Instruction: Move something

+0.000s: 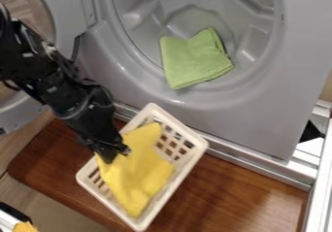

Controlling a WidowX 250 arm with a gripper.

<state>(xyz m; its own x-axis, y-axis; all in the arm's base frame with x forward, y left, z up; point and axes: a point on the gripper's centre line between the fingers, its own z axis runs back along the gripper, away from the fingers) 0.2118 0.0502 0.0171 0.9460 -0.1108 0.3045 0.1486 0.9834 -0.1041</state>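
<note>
The hand [115, 153] is at the yellow cloth [137, 175] in the basket [196, 140], closed on the basket's rim, though whether it grips the cloth too, I can't tell; we are holding the basket up, needing to set it down next.

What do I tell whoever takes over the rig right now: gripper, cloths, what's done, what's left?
Gripper: at the yellow cloth's upper-left edge; it grips the basket's rim; whether it grips the cloth too, I can't tell.
Things: yellow cloth in the white basket, held up above the brown wooden surface; green cloth in the machine's round opening.
Done: one cloth is in the basket, one in the machine; whether either was moved there, I can't tell.
Left: the task names no item or target; the basket is still to be set down.
</note>
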